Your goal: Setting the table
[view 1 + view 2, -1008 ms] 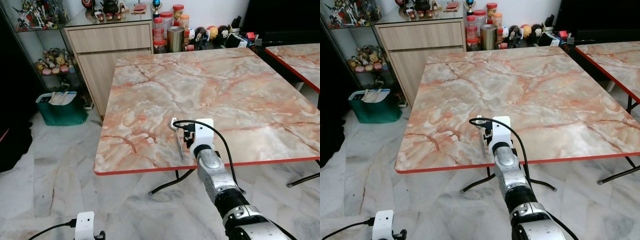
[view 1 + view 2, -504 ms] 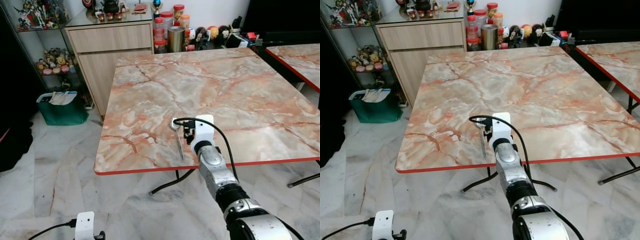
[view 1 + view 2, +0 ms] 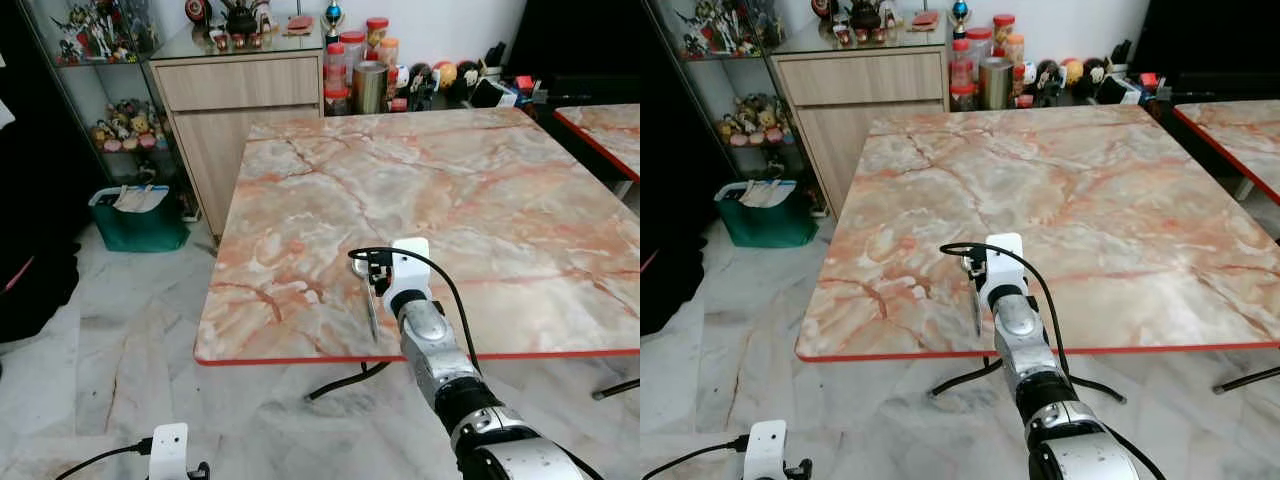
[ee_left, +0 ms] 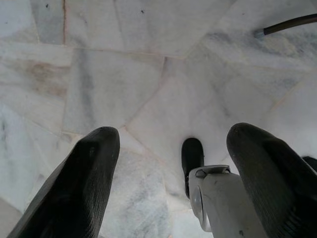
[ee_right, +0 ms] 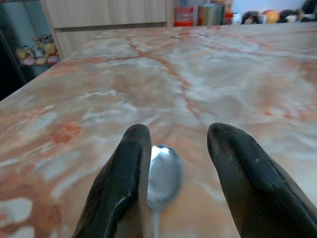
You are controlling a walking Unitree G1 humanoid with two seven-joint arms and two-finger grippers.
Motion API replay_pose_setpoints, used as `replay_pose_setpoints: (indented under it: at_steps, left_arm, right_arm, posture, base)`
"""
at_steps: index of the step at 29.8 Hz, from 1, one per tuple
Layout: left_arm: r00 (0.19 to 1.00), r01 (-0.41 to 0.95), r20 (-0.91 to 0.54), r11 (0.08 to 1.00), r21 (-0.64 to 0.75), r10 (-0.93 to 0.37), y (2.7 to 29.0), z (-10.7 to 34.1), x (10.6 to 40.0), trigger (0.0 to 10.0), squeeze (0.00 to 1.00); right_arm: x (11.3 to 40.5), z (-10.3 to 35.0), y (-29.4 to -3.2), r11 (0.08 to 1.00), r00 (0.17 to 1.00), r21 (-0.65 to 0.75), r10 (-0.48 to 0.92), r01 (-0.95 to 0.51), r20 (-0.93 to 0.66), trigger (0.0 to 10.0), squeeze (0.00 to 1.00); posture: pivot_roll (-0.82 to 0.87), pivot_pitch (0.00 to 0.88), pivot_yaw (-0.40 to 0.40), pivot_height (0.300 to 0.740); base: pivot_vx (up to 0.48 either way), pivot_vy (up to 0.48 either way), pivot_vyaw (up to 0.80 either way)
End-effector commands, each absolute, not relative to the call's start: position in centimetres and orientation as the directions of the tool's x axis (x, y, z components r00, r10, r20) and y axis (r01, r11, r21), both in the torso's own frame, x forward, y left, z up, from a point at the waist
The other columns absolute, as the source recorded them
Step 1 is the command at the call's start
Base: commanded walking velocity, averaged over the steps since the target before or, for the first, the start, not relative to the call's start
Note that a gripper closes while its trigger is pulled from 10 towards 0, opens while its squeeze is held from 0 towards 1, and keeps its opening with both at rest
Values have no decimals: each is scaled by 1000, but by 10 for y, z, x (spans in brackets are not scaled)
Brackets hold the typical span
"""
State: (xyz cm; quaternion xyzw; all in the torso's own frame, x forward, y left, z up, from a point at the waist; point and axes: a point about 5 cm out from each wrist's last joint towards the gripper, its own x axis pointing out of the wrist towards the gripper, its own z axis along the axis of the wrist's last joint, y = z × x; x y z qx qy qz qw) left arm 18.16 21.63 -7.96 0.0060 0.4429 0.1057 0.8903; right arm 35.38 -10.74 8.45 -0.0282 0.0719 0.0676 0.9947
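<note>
Now | glossy pink-veined marble worktop with red rim | shiny steel spoon lies flat, bowl between the parted fingers of right hand | left hand wide over pale marble floor.

A slim, polished silver metal spoon lies flat on the pink-and-cream marble worktop, close to its red-trimmed near edge at about 7 o'clock of the slab. Its oval bowl faces up and points toward 12 o'clock, while the thin handle runs back toward 6 o'clock, nearly reaching the edge. The bowl shows a bright, blurred reflection.
</note>
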Motion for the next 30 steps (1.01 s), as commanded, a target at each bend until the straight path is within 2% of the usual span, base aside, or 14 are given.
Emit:
replay_pose_setpoints:
  at_steps: [1,11,30]
  left_arm:
    - [587,-194,-782,974,117,211,221,-78,182,10000,0]
    - [588,-196,-780,973,119,214,222,-78,182,10000,0]
    - [592,-194,-776,973,122,215,224,-78,181,10000,0]
  right_arm:
    - [354,86,-103,988,981,-41,144,-150,-130,10000,0]
    - [349,82,-102,988,980,-28,147,-152,-134,10000,0]
    - [320,93,-91,982,983,-80,167,-173,-72,10000,0]
  posture:
    - [-1,0,40,740]
    - [-3,0,40,740]
    - [-12,0,45,740]
  base:
    - [390,0,0]
    - [402,0,174]
    - [0,0,0]
